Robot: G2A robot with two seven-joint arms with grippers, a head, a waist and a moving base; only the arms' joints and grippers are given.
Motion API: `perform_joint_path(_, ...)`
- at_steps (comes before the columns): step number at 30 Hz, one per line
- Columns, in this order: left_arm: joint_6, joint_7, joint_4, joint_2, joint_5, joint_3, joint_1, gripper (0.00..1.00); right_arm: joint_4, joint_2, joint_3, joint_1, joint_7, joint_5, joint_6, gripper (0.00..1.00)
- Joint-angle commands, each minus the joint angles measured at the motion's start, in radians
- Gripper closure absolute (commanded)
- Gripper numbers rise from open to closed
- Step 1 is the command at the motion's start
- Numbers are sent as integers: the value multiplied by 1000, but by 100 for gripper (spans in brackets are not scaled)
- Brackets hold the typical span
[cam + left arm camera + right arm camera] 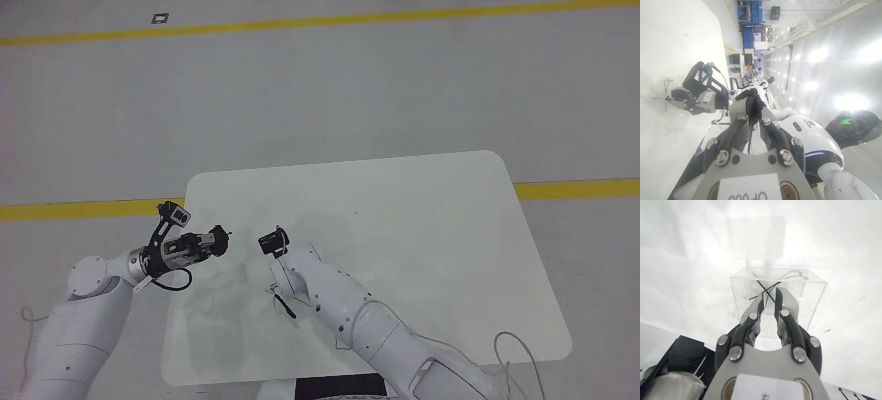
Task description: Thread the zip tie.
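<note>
The left gripper (751, 96) was clamped on a thin black zip tie (750, 136), held over the table (430, 220) near its left edge. The right gripper (769, 296) stood narrowly parted over a clear box (815, 298) holding spare ties (762, 288). The tie was judged light, springy and slick, best pinched near the tail tip. The right wrist view resolved the crossed spare ties, which the top view rendered as a faint dark streak.
</note>
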Motion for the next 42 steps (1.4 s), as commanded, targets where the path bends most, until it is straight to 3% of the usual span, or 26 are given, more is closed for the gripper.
perform_joint_path(1,0,0,0,0,0,0,0,100,23,-5,-2,12,-7,9,0,98)
perform_joint_path(9,0,0,0,0,0,0,0,100,30,-12,4,21,-17,9,0,100)
perform_joint_path(13,0,0,0,0,0,0,0,100,-11,-6,14,7,-5,-10,0,100)
perform_joint_path(19,0,0,0,0,0,0,0,100,-131,16,39,-55,16,-49,0,100)
perform_joint_path(26,0,0,0,0,0,0,0,100,-259,39,84,-121,9,0,0,100)
perform_joint_path(42,0,0,0,0,0,0,0,100,-366,67,73,-162,0,93,0,100)
